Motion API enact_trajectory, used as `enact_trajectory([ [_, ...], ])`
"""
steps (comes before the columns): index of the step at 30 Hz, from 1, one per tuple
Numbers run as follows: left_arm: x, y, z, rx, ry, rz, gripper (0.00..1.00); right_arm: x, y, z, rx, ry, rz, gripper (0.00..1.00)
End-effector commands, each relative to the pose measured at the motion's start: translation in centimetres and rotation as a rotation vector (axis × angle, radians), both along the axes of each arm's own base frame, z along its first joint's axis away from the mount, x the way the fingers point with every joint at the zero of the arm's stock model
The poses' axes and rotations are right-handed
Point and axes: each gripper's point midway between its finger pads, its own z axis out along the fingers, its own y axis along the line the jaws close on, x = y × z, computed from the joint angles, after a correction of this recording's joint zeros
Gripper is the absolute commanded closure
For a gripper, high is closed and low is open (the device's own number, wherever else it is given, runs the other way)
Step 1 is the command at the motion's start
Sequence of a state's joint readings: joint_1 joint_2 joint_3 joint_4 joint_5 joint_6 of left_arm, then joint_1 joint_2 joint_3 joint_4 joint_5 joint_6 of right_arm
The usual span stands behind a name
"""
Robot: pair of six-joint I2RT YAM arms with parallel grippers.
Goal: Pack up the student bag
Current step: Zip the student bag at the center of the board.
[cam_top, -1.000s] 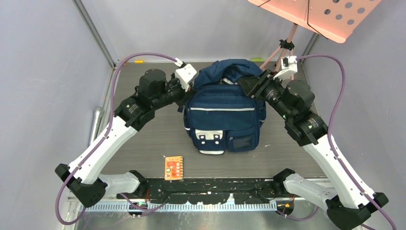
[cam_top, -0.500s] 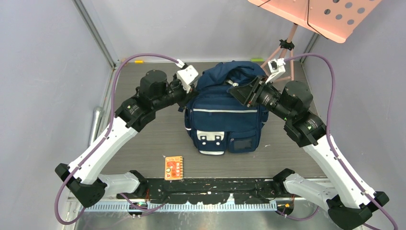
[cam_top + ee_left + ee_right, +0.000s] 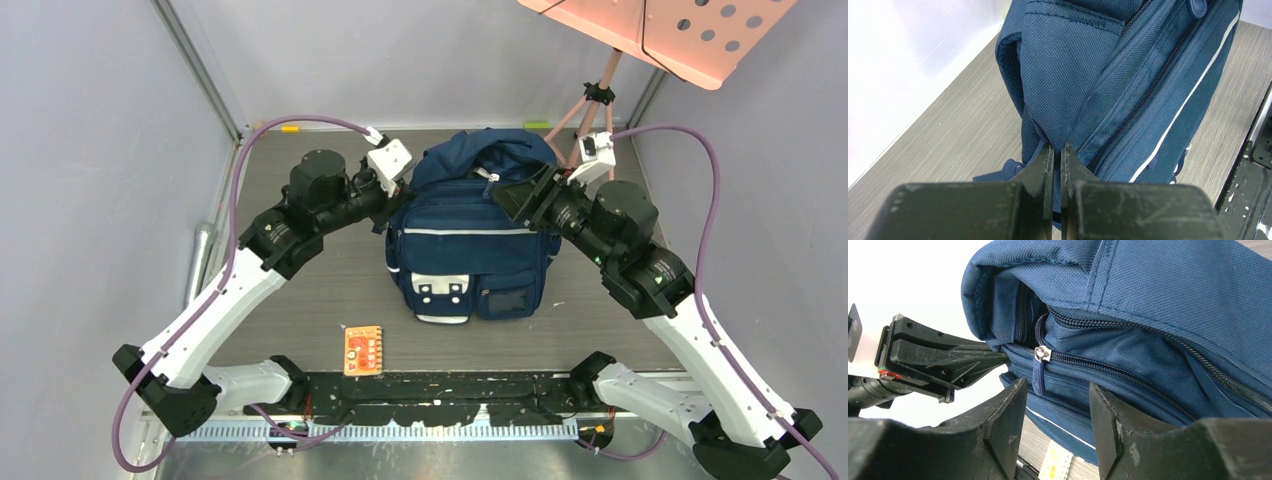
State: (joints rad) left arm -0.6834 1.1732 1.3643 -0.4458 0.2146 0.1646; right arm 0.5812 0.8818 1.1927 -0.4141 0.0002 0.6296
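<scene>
The student bag (image 3: 468, 245) stands upright in the middle of the table, navy with a pale stripe and white patches on its front pockets. My left gripper (image 3: 1057, 148) is shut on a fold of fabric at the bag's upper left side (image 3: 1108, 75), near a zip line. My right gripper (image 3: 1058, 386) is open at the top right of the bag (image 3: 1168, 315). A blue zip pull (image 3: 1039, 371) hangs just beyond its gap, close to the left finger (image 3: 1003, 415) and not pinched. The top zip gapes a little. In the right wrist view my left gripper (image 3: 945, 360) shows beyond the bag.
A small orange card (image 3: 363, 351) lies flat on the table in front of the bag, to the left. A pink perforated stand (image 3: 660, 35) on a tripod (image 3: 590, 105) rises at the back right. Grey walls close in the table on three sides.
My right gripper has moved slightly toward the front at the bag's top right corner, beside the top zip. The left gripper has held its pinch in place.
</scene>
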Motion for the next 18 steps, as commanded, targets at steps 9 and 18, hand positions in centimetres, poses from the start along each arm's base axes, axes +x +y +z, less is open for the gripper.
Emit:
enact_trajectory([
  [9,-2.7,-0.9,0.8,-0.098,0.038,-0.092,1.0,-0.4,3.1,1.7,0.024,0.008,-0.058,0.45],
  [18,-3.6,-0.6,1.1,-0.107,0.021,-0.11,1.0,1.2,3.0,0.1,-0.045,0.043,-0.211,0.68],
])
